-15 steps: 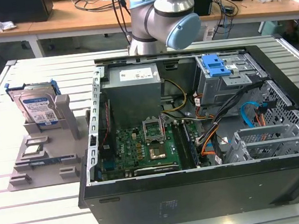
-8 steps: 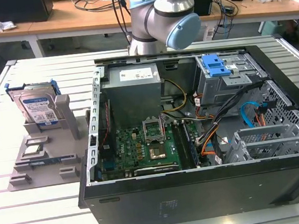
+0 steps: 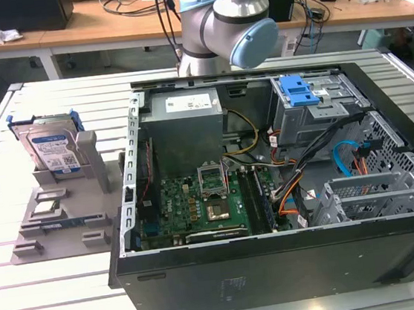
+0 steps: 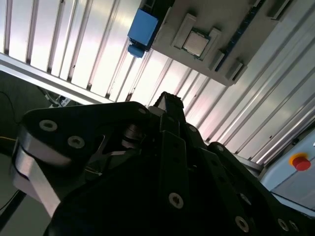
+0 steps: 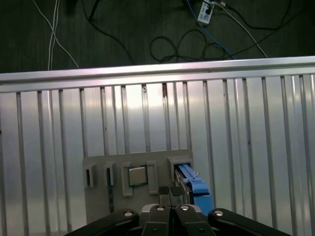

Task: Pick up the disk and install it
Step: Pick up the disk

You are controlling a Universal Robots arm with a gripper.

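Observation:
The disk (image 3: pixel 53 148), a silver drive with a blue-and-white label and a blue carrier frame, stands on edge in a grey holder (image 3: pixel 63 209) at the exterior view's left, beside the open computer case (image 3: pixel 271 192). In both wrist views its blue frame (image 5: pixel 193 181) (image 4: pixel 142 25) shows from above. My gripper (image 5: pixel 170 191) hangs high above the holder, near the disk's slot, with its black fingers together and nothing between them. In the second wrist view the gripper (image 4: pixel 167 99) shows from the side as one dark column.
A small square silver chip (image 5: pixel 137 175) (image 4: pixel 195 43) lies in the holder next to the disk. Inside the case are a drive cage with a blue latch (image 3: pixel 300 88), a motherboard (image 3: pixel 197 201) and loose cables (image 3: pixel 342 158). The slatted table (image 3: pixel 58 292) ends at a rail (image 5: pixel 157 71).

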